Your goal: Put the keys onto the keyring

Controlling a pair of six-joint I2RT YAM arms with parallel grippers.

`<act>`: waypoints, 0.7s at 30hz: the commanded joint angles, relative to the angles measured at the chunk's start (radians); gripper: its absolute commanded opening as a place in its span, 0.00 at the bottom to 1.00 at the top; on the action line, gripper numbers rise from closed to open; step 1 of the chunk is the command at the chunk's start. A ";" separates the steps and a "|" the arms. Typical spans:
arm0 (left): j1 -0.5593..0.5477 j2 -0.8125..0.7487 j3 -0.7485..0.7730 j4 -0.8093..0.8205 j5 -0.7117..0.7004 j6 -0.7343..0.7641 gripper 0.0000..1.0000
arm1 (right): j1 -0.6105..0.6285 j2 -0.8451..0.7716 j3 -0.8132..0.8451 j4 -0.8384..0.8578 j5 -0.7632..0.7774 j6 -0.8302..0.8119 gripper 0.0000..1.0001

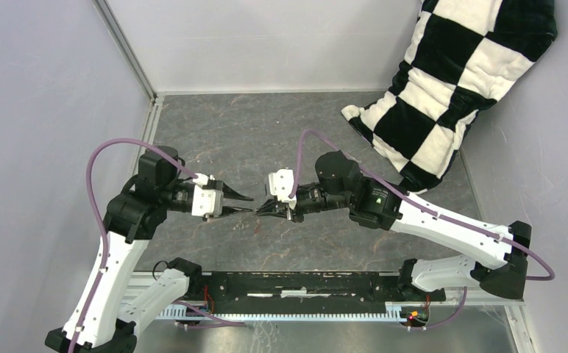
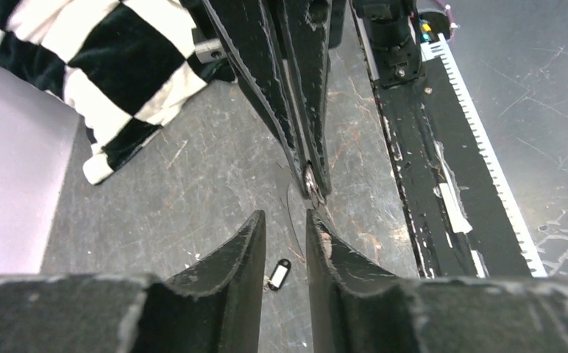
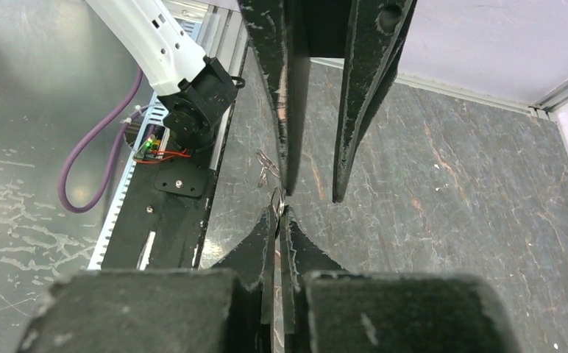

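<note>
Facing mid-table (image 1: 266,132), left claw (image 1: 250,204), right claw (image 1: 263,211) pinching keyring (image 2: 310,180)

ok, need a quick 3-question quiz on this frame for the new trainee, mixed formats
1. Fill in: the keyring is pinched by the ___ end effector.
2. True or false: the left end effector is clamped shut.
3. The black key with the pale spot is: A) lying on the table; B) threaded on the keyring; C) held by the left end effector.

Key: 1 the right end effector; 2 false, its fingers stand apart; 3 A.
</note>
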 commanded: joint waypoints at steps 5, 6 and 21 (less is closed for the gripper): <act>-0.007 0.051 0.028 -0.186 0.029 0.172 0.39 | -0.020 0.010 0.086 0.017 0.004 -0.034 0.00; -0.008 0.056 0.032 -0.190 0.032 0.172 0.39 | -0.022 0.016 0.091 0.012 0.001 -0.036 0.00; -0.007 0.058 0.053 -0.193 0.076 0.158 0.38 | -0.034 0.061 0.128 -0.045 0.076 -0.032 0.00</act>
